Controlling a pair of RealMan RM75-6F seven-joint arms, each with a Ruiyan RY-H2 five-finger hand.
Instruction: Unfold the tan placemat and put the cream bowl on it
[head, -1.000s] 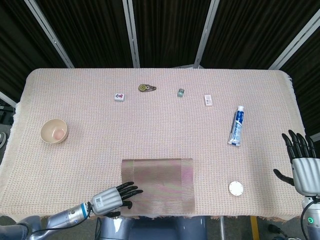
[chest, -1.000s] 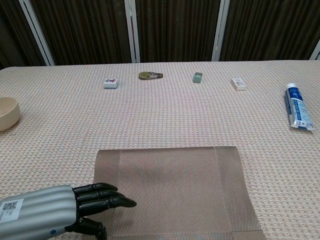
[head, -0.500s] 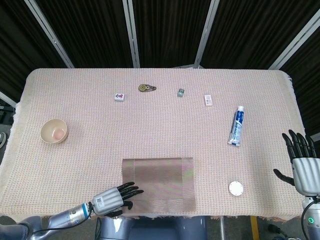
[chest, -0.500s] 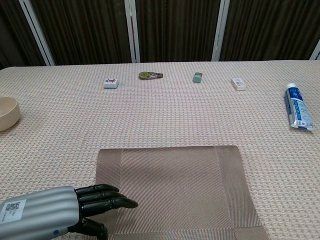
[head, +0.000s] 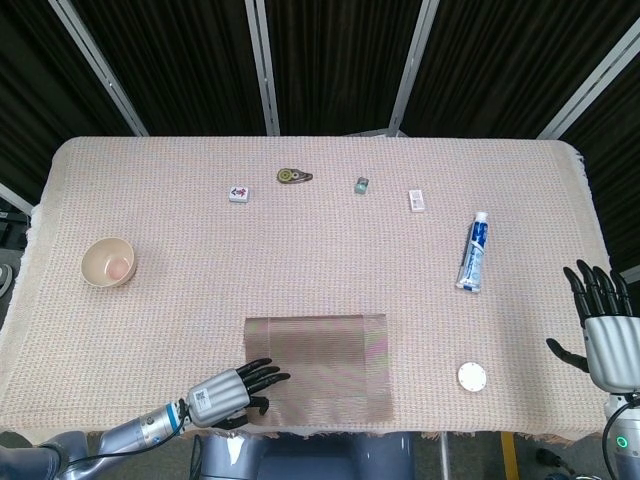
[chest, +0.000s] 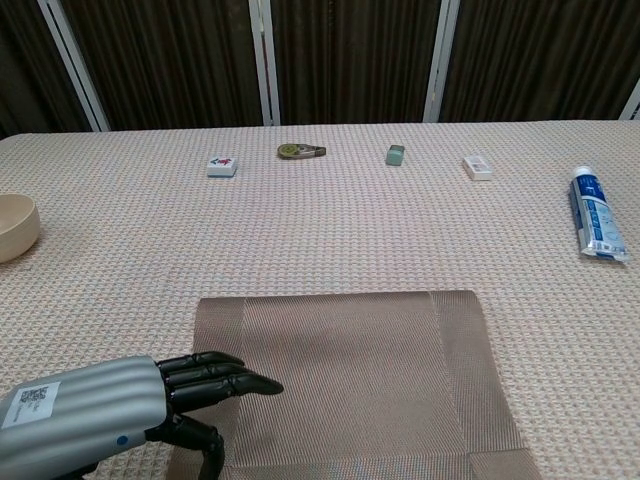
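While the placemat lies flat at the near edge: the left hand sits at its near-left corner
Placemat (head: 317, 368): tan, spread on the table (head: 320, 250) near the front edge, centre; darker bands along its sides
Left hand (head: 228, 393): three fingers stretched out together, pointing right, their tips over the placemat's near-left corner; index finger bent down, thumb tucked below; holds nothing; whether the tips press the mat cannot be told
Bowl (head: 108, 263): cream, upright on the cloth at the left, well apart from the placemat and the left hand
Right hand (head: 604, 325): off the table's right edge, fingers spread and pointing up, empty
Tube (head: 473, 251): blue and white, lying right of centre
White disc (head: 472, 376): just right of the placemat
Far row: tile (head: 240, 193), tape roll (head: 293, 176), green block (head: 362, 185), white eraser (head: 417, 201)
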